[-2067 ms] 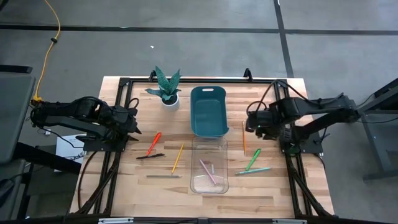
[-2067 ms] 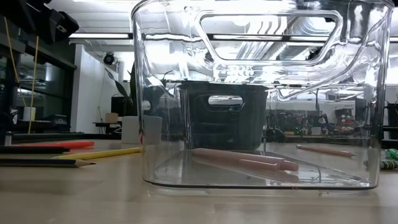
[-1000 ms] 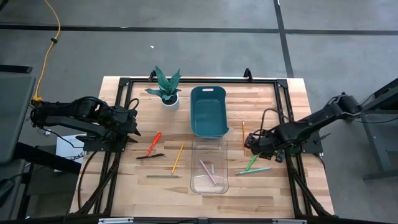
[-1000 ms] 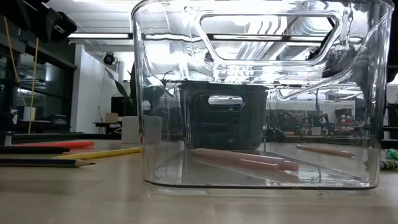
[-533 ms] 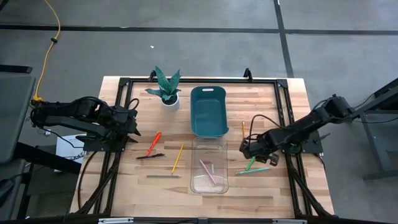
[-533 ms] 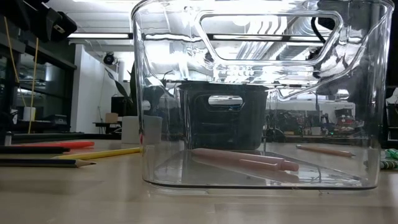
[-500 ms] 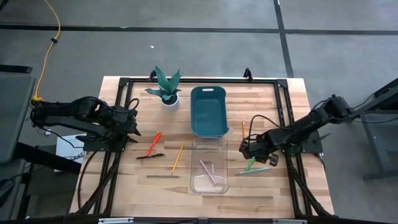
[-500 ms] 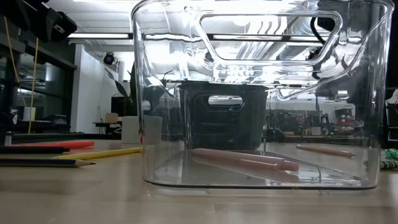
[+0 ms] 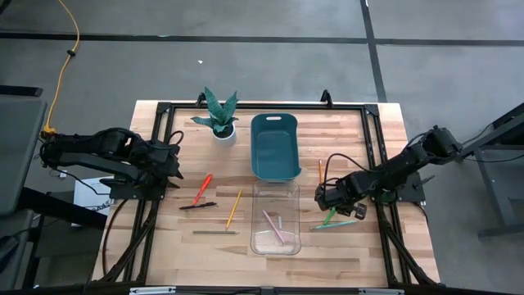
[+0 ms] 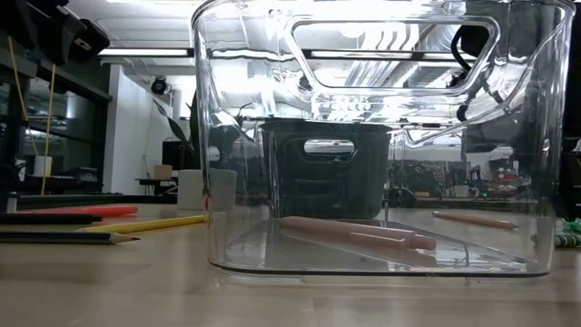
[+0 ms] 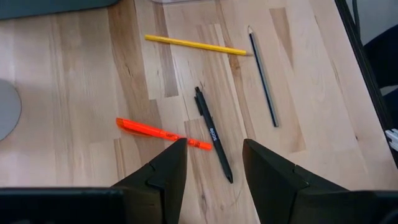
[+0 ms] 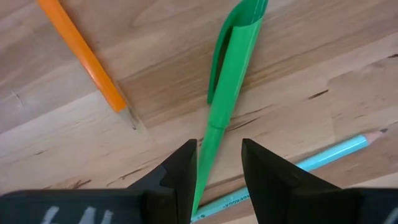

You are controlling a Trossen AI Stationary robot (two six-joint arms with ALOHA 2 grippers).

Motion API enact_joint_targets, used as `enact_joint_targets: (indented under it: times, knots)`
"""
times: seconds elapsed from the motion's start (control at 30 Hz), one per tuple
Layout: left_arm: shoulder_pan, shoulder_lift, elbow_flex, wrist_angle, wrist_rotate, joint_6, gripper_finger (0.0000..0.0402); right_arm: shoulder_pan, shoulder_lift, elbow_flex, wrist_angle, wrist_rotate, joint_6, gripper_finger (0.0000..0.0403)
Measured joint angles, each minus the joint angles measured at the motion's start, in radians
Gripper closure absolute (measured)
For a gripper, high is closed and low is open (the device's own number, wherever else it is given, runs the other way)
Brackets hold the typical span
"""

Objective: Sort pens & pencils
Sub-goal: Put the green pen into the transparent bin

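Note:
My right gripper (image 12: 219, 167) is open and low over the table right of the clear bin (image 9: 276, 217). Its fingers stand on either side of the green pen (image 12: 231, 93), which lies flat on the wood (image 9: 332, 215). I cannot tell whether either finger touches the pen. An orange pencil (image 12: 84, 59) and a light-blue pencil (image 12: 323, 157) lie close by. My left gripper (image 11: 214, 163) waits open above the red pen (image 11: 163, 133) and black pen (image 11: 213, 134). A yellow pencil (image 11: 196, 45) and a grey pencil (image 11: 263, 78) lie beyond. A pink pen lies in the clear bin.
A teal bin (image 9: 273, 146) stands on the far side of the clear bin, and a potted plant (image 9: 218, 115) stands at the far left. Black frame rails (image 9: 378, 164) run along the table's sides. Bare wood lies between the clear bin and the near edge.
My right gripper has moved a little toward the table's near edge and the clear bin, coming down over the green pen. The left arm and the pens and pencils have stayed put.

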Motion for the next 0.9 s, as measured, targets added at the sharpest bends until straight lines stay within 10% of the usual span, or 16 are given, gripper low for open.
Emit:
enact_joint_targets:
  times: [0.9]
  knots:
    - [0.000, 0.000, 0.000, 0.000, 0.000, 0.012, 0.0257, -0.039, 0.000, 0.000, -0.037, 0.023, -0.006, 0.0284]
